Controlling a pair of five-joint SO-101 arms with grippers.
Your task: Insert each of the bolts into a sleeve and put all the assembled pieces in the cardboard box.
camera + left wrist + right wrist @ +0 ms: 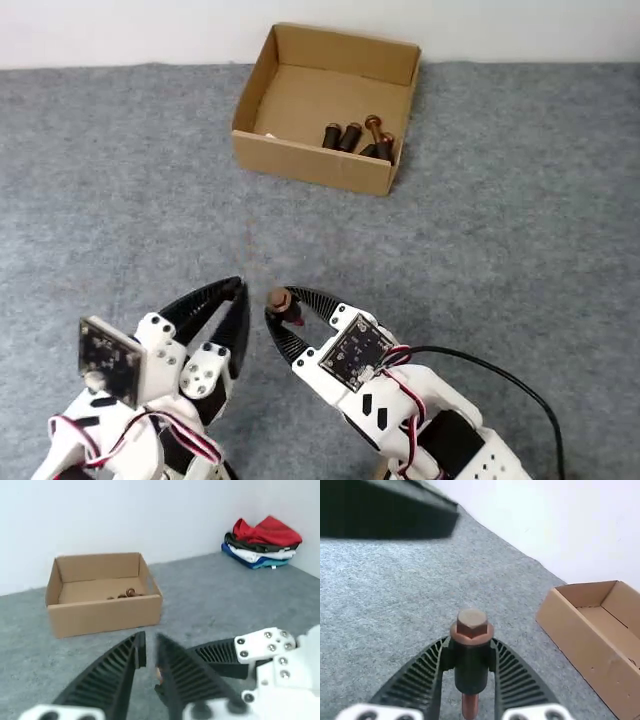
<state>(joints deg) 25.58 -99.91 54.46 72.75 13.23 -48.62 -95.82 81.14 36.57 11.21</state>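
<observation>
Bolt (471, 624) seated in sleeve (471, 672), rigid, probably light and slick, best pinched across sleeve, clamped so in right gripper (470, 650); left gripper (150, 644) slightly parted, empty.

High overhead, wrists low toward box (310, 165)
</observation>
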